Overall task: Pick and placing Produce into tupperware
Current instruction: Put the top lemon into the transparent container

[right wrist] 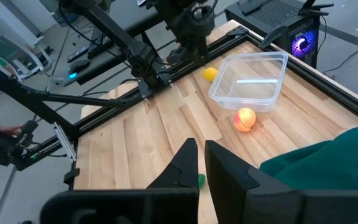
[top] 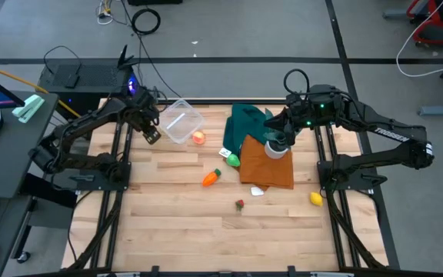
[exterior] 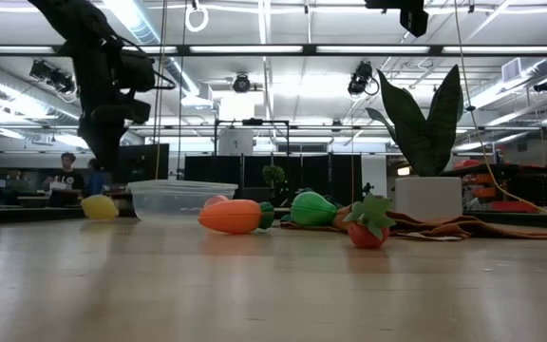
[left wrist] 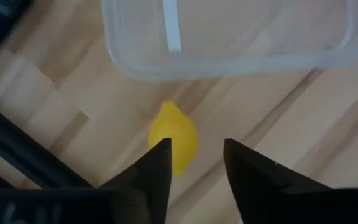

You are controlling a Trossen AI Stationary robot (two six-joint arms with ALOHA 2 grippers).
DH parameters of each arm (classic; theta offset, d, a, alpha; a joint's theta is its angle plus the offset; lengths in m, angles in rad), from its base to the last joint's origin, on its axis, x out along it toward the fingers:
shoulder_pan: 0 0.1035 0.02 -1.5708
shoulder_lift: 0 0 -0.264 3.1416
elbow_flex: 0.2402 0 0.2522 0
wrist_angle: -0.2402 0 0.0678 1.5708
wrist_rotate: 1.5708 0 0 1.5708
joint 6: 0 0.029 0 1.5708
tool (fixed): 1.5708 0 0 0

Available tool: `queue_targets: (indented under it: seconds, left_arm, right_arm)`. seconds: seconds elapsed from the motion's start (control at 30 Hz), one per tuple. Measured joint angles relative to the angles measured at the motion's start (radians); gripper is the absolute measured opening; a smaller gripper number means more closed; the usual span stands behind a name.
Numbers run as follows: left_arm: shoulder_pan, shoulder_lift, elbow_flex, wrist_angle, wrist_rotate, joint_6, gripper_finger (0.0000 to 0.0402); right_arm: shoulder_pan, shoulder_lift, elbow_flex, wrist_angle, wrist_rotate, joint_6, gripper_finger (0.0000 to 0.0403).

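Note:
The clear tupperware (top: 183, 121) stands at the table's far left of centre, with nothing in it. My left gripper (left wrist: 196, 144) is open and hangs just above a yellow piece (left wrist: 174, 140) that lies on the table beside the tupperware's left side. The peach (top: 198, 138), the green piece (top: 233, 160), the carrot (top: 211, 178), the red berry (top: 240, 205) and the second yellow piece (top: 315, 198) lie loose on the table. My right gripper (top: 274, 140) is shut and empty, held above the potted plant.
A white plant pot (top: 277, 150) with tall spiky leaves (exterior: 425, 114) stands on an orange-brown cloth (top: 268, 171), next to a dark green cloth (top: 248, 121). Black rails run along the table's left and right sides. Bare wood lies toward the near edge.

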Motion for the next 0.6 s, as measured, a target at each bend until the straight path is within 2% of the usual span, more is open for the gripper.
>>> queue_targets:
  seconds: [0.13, 0.27, 0.4, 0.6]
  left_arm:
    - [0.002, 0.000, 0.020, 0.000, -0.002, -0.003, 0.0128]
    - [0.019, 0.002, 0.021, -0.020, -0.009, -0.020, 0.0136]
    - [0.037, 0.002, 0.013, -0.017, -0.011, -0.023, 0.0183]
    - [0.051, 0.003, 0.008, 0.015, -0.012, -0.005, 0.0285]
  right_arm:
    - [0.000, 0.000, 0.000, 0.000, 0.000, 0.000, 0.0000]
    - [0.000, 0.000, 0.000, 0.000, 0.000, 0.000, 0.0000]
    - [0.000, 0.000, 0.000, 0.001, 0.000, 0.000, 0.0000]
    - [0.000, 0.000, 0.000, 0.016, 0.000, 0.000, 0.0000]
